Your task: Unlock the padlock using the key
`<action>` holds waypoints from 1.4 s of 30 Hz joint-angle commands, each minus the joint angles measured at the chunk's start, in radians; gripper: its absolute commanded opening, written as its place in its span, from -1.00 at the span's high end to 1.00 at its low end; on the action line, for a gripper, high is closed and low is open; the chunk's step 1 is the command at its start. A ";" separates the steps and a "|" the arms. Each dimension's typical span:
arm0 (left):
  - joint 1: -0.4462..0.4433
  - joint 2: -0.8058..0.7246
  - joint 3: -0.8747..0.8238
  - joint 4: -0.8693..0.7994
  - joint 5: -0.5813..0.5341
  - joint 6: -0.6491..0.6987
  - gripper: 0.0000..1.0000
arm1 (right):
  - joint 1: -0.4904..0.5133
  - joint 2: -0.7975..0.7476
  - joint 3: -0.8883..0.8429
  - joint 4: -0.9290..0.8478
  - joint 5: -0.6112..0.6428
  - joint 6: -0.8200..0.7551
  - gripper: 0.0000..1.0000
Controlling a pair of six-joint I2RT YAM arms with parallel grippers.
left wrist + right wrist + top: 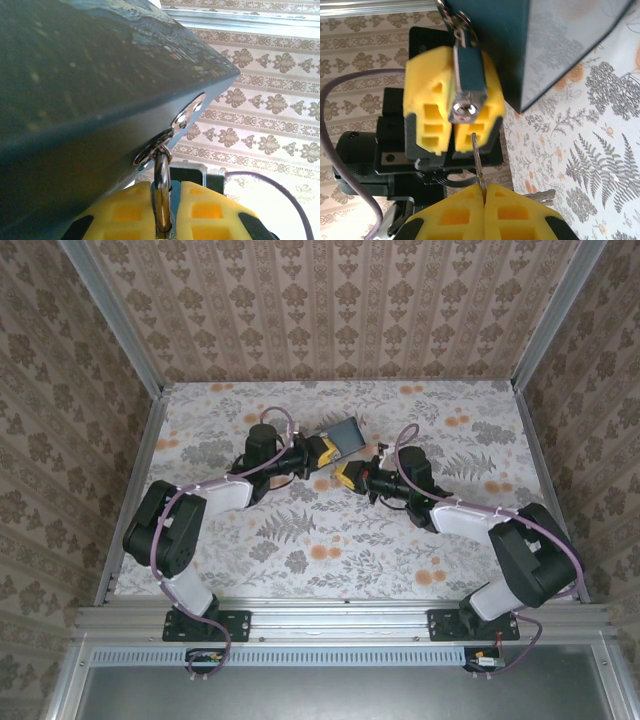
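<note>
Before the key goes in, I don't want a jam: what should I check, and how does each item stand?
1. The padlock clamped between the left fingers: ok.
2. The key pinched in the right fingers: ok.
3. The keyhole turned toward the key: ok.
4. Tip of the key in line with the keyhole: not ok; in the right wrist view it sits short of it and slightly to one side.
5. Blade turned to match the slot: cannot tell.
6. The shackle through the hasp of the tin: ok.
</note>
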 commanded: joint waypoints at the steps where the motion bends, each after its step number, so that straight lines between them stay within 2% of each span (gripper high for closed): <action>1: 0.008 -0.039 -0.013 0.143 0.049 0.034 1.00 | -0.021 0.028 -0.015 0.154 -0.033 0.048 1.00; 7: 0.011 -0.041 -0.030 0.182 0.040 0.016 1.00 | -0.050 0.034 -0.033 0.181 -0.042 0.061 1.00; 21: 0.010 -0.013 -0.041 0.266 0.051 -0.016 1.00 | -0.044 0.040 -0.039 0.234 -0.077 0.072 1.00; 42: 0.010 0.002 -0.043 0.305 0.051 -0.026 1.00 | -0.036 0.009 -0.045 0.213 -0.091 0.054 1.00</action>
